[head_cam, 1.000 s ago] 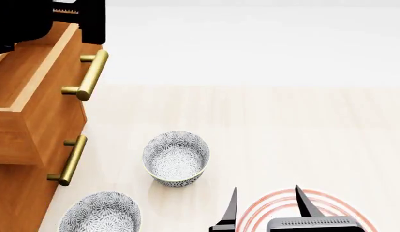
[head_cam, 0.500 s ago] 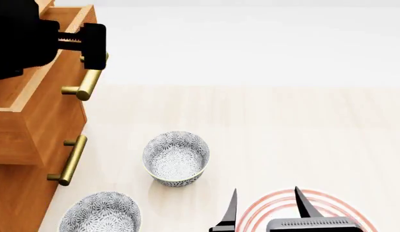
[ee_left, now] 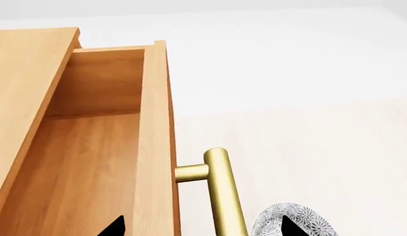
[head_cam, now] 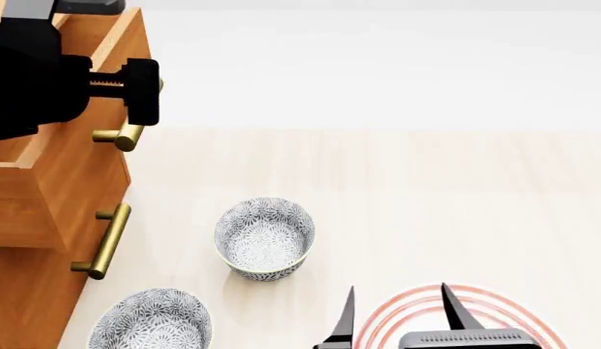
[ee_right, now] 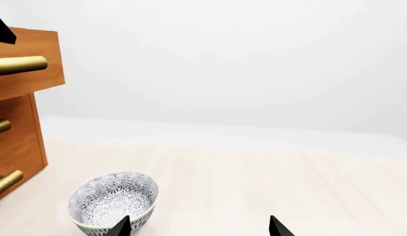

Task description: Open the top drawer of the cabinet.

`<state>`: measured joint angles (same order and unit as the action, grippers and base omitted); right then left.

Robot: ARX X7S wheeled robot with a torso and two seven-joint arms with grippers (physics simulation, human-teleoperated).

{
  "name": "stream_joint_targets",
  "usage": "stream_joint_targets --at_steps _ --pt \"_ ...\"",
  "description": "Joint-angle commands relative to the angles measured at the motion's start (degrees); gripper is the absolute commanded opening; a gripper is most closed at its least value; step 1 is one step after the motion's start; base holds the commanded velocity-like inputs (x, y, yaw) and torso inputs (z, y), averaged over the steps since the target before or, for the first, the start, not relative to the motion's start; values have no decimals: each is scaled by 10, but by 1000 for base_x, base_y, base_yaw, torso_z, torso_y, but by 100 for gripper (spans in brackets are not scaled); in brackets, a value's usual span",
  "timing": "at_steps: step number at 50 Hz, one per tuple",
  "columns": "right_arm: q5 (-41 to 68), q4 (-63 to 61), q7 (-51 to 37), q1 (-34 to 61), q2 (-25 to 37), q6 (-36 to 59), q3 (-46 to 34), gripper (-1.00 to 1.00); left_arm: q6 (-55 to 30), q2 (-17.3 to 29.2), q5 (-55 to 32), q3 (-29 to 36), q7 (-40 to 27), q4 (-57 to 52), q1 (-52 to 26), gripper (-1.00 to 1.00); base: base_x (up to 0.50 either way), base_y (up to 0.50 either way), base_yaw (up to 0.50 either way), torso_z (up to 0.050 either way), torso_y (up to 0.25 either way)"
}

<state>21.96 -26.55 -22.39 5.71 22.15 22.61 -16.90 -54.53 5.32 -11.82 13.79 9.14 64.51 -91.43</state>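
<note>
Left gripper (head_cam: 135, 89) descended, spread, straddling top drawer (head_cam: 58, 156) handle (ee_left: 223, 196); drawer open.

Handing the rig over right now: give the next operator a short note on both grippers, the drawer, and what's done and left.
Left gripper: above the top drawer's handle, jaws spread either side, holding nothing.
Right gripper: open, idle over the red-ringed plate.
Top drawer: pulled out of the cabinet, its wooden inside showing.
Two patterned bowls lie on the table.
Left: pull the drawer out further, then back the left arm away.
</note>
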Motion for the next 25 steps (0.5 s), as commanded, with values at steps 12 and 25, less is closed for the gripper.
stream_joint_targets --at_steps 12,25 --pt "1 -9 -5 4 2 8 -7 100 -30 5 -26 -11 31 -5 41 100 0 0 0 0 0" --pt "2 3 -3 3 2 -1 -6 100 -47 -22 -43 -19 22 -28 41 100 0 0 0 0 0"
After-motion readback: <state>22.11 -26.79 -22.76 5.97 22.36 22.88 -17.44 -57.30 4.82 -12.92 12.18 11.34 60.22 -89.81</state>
